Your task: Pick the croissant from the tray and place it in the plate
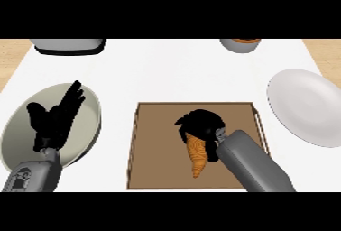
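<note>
1. Grasping is the step in hand: our right hand (200, 122) sits on the croissant (197, 155), fingers curled round its upper end.
2. We see the croissant lying inside the tray (149, 149), not yet lifted.
3. Our left hand (57, 118) rests left of the tray, fingers straight and spread.
4. Next we judge a lift clear of the tray, then a carry to the plate (307, 108) right of it.

Grey appliance (68, 46) at far left edge, grey cup (240, 44) at far right
</note>
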Controlling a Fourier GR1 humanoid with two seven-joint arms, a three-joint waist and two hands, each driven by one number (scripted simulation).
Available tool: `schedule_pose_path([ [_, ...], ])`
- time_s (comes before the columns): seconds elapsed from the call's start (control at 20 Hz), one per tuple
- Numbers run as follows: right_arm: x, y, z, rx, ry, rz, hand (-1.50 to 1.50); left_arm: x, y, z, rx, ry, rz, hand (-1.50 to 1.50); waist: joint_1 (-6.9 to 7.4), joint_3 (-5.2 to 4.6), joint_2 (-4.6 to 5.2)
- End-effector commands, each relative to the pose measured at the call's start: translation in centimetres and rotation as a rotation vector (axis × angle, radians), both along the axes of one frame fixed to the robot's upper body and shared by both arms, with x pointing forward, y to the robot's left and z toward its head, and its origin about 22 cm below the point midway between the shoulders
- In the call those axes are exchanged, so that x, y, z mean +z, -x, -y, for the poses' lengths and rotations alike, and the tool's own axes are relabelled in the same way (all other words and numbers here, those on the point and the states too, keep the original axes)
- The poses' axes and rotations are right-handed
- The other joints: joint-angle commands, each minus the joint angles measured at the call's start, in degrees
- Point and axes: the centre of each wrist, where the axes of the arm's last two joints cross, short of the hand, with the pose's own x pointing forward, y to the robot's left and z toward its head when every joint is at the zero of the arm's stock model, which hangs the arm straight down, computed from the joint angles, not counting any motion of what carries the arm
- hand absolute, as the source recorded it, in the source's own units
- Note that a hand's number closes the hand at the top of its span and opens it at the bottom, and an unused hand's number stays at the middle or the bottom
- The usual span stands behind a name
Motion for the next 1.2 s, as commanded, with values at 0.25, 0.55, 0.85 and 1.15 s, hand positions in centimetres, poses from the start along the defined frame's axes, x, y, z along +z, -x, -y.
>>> schedule_pose_path([
  [0.25, 0.5, 1.8, 0.5, 0.017, -0.106, -0.027, 1.5, -0.9, 0.7, -1.0, 0.001, 0.015, -0.011, 0.0, -0.41, 0.21, 0.55],
  [0.55, 1.0, -2.6, 4.9, -0.715, -0.271, 0.129, 1.5, -0.3, 0.3, -1.0, 0.031, 0.007, -0.006, 0.0, -1.58, 0.3, 0.84],
  [0.85, 4.4, -4.8, 5.8, -1.058, -0.383, 0.518, 1.5, 0.3, 0.0, -1.2, -0.003, 0.004, 0.009, 0.0, 0.3, 0.25, 0.94],
  [1.15, 7.2, -4.4, 5.7, -1.207, -0.452, 0.949, 1.5, 0.0, 0.1, -0.5, 0.009, -0.01, 0.019, 0.0, -0.4, 0.2, 0.54],
])
